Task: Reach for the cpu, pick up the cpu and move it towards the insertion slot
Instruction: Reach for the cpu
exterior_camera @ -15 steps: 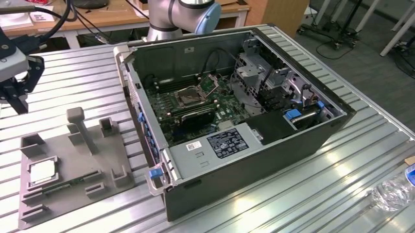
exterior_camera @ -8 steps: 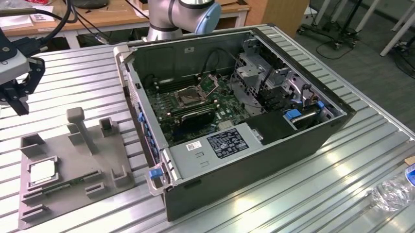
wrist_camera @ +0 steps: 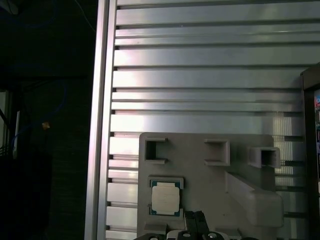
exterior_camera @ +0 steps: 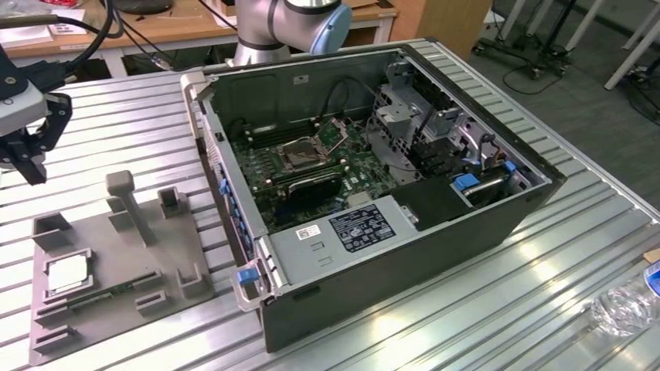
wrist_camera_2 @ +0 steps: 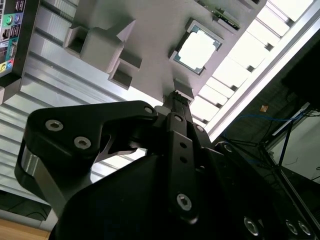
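The cpu lies flat, silvery side up, in a square recess of the grey fixture plate, at the end toward the exterior view's left. In both wrist views I see it the same way - seated, with nothing on top of it. A narrow green memory stick sits in the plate just beside it.

The gripper hangs above and apart from the cpu, over the table near the plate's far corner, pointing downward. In the first wrist view its fingertips stand pressed together with no gap I can make out; they carry nothing and touch nothing.

The insertion slot is well apart, toward the exterior view's right. It is a square socket with a shiny frame, set in the green motherboard inside the open computer case, which lies on its side.

Plate and case both rest on a slatted aluminium table; a clear plastic bottle stands at its edge on the exterior view's right. The arm rises behind the case - beyond it are a wooden desk and a grey floor.
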Available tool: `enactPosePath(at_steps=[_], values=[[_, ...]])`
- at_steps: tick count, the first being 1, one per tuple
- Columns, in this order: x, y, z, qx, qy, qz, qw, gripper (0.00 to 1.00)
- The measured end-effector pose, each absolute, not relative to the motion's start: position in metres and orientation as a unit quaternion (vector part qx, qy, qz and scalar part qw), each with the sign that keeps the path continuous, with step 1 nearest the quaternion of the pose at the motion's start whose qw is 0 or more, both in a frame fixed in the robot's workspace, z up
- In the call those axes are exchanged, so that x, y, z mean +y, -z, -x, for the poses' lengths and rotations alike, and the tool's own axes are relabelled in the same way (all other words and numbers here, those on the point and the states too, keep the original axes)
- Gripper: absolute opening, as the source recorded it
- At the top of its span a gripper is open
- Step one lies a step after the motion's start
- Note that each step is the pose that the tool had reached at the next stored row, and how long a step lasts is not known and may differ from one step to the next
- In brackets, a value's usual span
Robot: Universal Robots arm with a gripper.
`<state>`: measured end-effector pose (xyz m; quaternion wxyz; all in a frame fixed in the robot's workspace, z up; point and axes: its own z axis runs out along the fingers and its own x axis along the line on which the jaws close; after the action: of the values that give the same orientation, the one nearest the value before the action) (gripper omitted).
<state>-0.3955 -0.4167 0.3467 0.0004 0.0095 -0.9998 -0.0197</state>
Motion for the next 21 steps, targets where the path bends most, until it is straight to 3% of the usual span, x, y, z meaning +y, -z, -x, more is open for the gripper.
enactPosePath(at_steps=[21], values=[[-0.4193, -0.3418, 0.3963, -1.0, 0.02, -0.01, 0.0, 0.11]])
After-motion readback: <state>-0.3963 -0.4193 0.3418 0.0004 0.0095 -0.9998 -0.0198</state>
